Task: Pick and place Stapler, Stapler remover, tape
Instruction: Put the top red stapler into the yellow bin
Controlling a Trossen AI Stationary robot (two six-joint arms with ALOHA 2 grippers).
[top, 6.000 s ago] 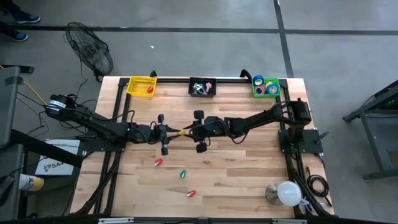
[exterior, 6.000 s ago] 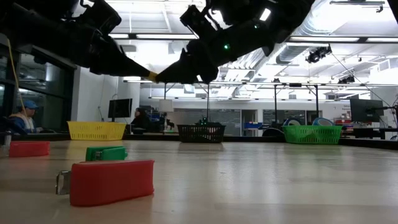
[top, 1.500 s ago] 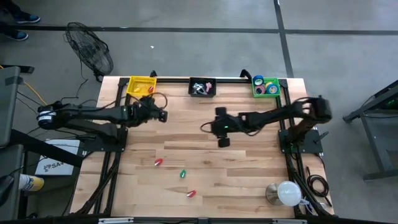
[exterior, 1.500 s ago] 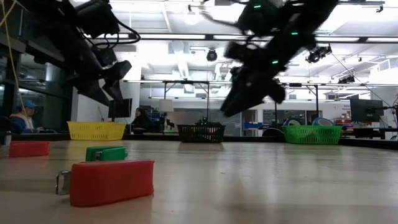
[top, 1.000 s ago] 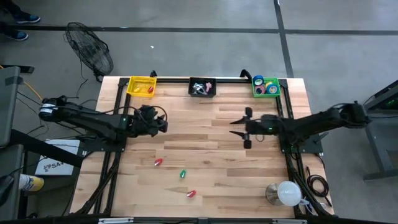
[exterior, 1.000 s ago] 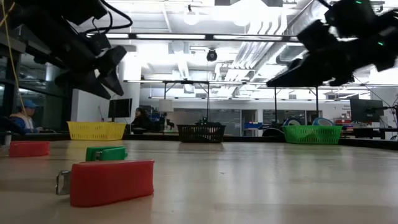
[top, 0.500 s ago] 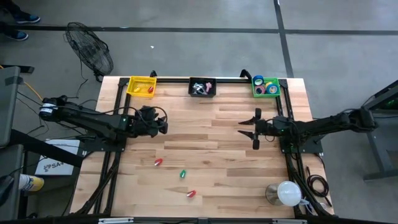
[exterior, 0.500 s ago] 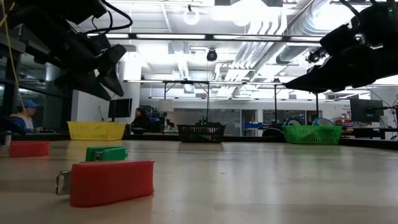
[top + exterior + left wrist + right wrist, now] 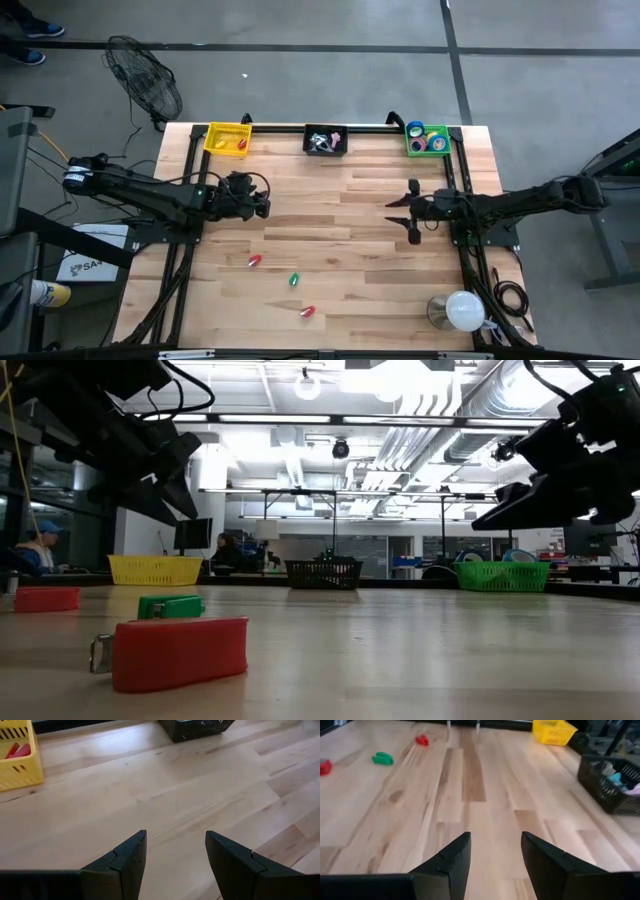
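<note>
Just then, your left gripper [image 9: 262, 201] hung open and empty over the left half of the desk [image 9: 330, 250], having pulled back from the yellow basket [image 9: 228, 137], where a red piece [image 9: 18, 751] lay in the corner. Your right gripper [image 9: 402, 213], its fingers [image 9: 451, 862] also spread with nothing between them, had drawn away from the middle of the desk toward the right edge over the last second and a half, and it sat well short of the green basket [image 9: 428, 139]. Six seconds earlier the two grippers had met at the centre around something small and yellowish; that item was gone from both, so I judge a delivery to the yellow basket had just finished and both arms were free for the next pick. The tape [image 9: 427, 137] rolls lay in the green basket at the far right corner. On the near half of the desk three small pieces waited: a red one [image 9: 254, 261], a green one [image 9: 294, 279] and another red one [image 9: 308, 312], which I take for staplers or removers, though from above they were too small to tell which. The black basket [image 9: 326, 140] held a jumble you could not sort out, and the contents of the green basket were partly hidden in the low view.
</note>
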